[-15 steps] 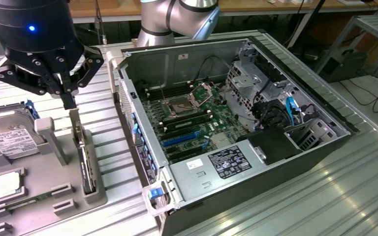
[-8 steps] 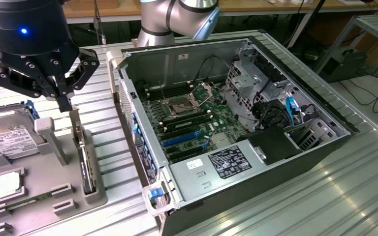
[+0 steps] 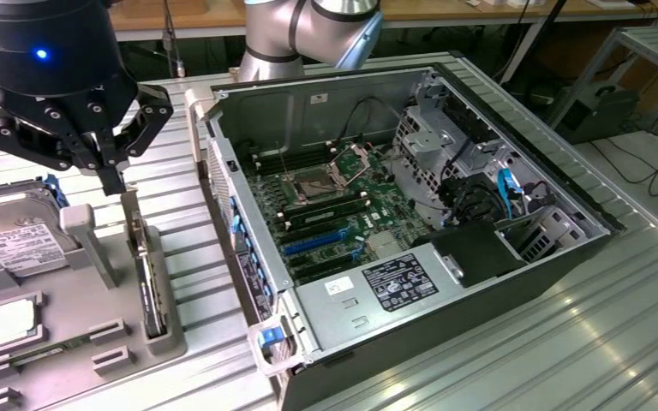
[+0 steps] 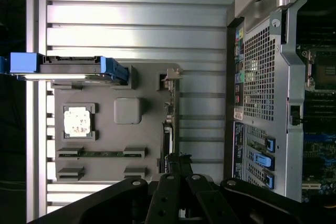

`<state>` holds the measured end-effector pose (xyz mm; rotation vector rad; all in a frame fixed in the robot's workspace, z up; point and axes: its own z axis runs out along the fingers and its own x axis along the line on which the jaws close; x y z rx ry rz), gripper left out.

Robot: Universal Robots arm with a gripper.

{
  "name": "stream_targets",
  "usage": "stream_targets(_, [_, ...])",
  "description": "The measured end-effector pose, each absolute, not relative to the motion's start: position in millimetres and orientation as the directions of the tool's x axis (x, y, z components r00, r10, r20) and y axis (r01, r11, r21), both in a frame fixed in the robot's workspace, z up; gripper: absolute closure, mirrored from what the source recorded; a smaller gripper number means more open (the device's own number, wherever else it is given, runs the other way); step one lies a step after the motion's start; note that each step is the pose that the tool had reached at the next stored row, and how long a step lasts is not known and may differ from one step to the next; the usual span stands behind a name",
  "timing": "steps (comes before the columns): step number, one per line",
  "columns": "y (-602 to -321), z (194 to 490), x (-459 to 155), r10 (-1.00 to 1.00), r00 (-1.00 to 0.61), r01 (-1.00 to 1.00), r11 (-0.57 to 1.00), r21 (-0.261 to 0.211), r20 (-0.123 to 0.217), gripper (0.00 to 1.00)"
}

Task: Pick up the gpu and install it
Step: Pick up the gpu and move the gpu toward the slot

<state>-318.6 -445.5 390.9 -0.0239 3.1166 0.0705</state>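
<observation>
Black pincer (image 3: 110, 181), pinched shut and empty, hovers over gpu (image 3: 146, 274), a thin dark card edge-on in grey moulded tray (image 3: 72, 338). Open black computer case (image 3: 421, 364) at tray's 3 o'clock, exterior view. Risk: lowered shut, fingertips likely strike card edge, tipping it.

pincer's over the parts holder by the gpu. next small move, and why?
Probably open the pincer before anything else. Its fingers look pressed together, poised close above one end of the gpu, which stands on edge in the grey holder, not gripped. Shut fingers can't straddle the card's thin edge, so lowering now would likely just hit it.
</observation>
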Motion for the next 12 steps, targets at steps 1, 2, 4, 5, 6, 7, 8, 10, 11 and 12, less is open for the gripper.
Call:
stream_targets(1, [-445.5,390.9,-318.6,-0.015,-1.000,-0.016,0.999,0.045,-0.024,0.89])
stream_targets(2, [-445.5,390.9,-318.6,-0.015,-1.000,-0.016,0.999,0.045,-0.024,0.89])
stream_targets(4, [-445.6,390.9,-318.6,-0.015,-1.000,-0.016,0.999,0.045,-0.024,0.89])
stream_targets(5, [-445.5,390.9,-318.6,-0.015,-1.000,-0.016,0.999,0.045,-0.024,0.89])
stream_targets(6, [-445.6,390.9,-318.6,-0.015,-1.000,-0.016,0.999,0.045,-0.024,0.83])
stream_targets(7, [-445.5,390.9,-318.6,-0.015,-1.000,-0.016,0.999,0.045,-0.024,0.76])
stream_targets(8, [-445.6,390.9,-318.6,-0.015,-1.000,-0.016,0.999,0.045,-0.024,0.70])
stream_targets(10, [-445.5,390.9,-318.6,-0.015,-1.000,-0.016,0.999,0.045,-0.024,0.64])
stream_targets(11, [-445.5,390.9,-318.6,-0.015,-1.000,-0.016,0.999,0.045,-0.024,0.64])
stream_targets(12, [-445.6,390.9,-318.6,-0.015,-1.000,-0.016,0.999,0.045,-0.024,0.58])
